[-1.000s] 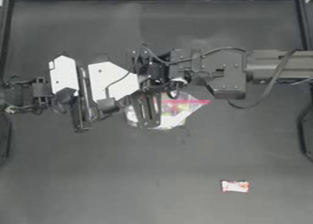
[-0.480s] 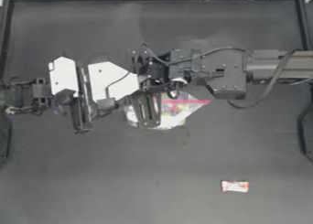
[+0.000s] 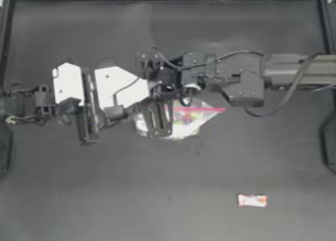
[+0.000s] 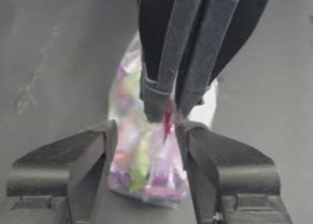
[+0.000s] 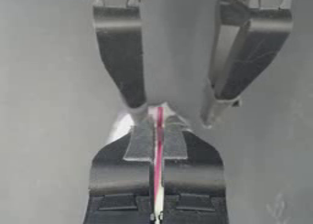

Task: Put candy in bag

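Both arms are crowding the middle of the top view, hiding much of the one bag [image 3: 190,118], which is lying just below them at frame centre with its pink-red strip running toward the right. The single candy [image 3: 252,200] is sitting alone on the dark table [image 3: 98,195] in the lower right, well apart from the bag and both grippers.

The right gripper [image 5: 158,127] is clenching the bag's pink-red seal edge, as its own wrist view is showing: the strip is running straight between its closed pads. The left gripper [image 4: 147,129] is standing spread to either side of the bag's lower body; the left wrist view is showing the multicoloured sweets inside and the right gripper pinching from the far side.
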Controlling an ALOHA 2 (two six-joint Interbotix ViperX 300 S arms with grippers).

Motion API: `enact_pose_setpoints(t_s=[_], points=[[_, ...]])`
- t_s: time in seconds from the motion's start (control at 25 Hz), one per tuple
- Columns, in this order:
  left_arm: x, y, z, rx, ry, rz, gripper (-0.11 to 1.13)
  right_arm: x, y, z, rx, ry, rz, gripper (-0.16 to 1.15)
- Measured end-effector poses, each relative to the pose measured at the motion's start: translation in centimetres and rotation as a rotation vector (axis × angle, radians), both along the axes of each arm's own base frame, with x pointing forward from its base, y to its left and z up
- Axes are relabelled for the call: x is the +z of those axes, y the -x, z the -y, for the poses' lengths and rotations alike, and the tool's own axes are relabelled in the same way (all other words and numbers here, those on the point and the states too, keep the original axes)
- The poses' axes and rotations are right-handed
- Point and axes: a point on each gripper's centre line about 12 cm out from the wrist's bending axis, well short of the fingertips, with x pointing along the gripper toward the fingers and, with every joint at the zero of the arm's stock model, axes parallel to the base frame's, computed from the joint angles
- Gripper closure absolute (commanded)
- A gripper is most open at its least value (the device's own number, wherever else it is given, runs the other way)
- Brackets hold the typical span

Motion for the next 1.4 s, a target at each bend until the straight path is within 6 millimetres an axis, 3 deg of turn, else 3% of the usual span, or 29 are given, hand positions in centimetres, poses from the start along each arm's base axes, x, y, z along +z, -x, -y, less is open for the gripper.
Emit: enact_pose_setpoints(t_s=[0.16,0.36,0.92,1.4], points=[[0.05,-0.04,0.24,-0.008,0.000,0.002,0.22,-0.05,0.02,0.00,0.000,0.000,-0.002,0.94],[0.00,-0.08,0.38,-0.012,0.000,0.000,0.32,-0.10,0.03,0.00,0.000,0.000,-0.002,0.94],[0.15,-0.13,0.38,-0.015,-0.007,0.013,0.36,-0.10,0.03,-0.02,0.000,-0.002,-0.001,0.94],[0.10,-0.12,0.52,-0.036,-0.028,0.007,0.86,-0.15,0.05,-0.02,0.000,-0.002,-0.003,0.94]])
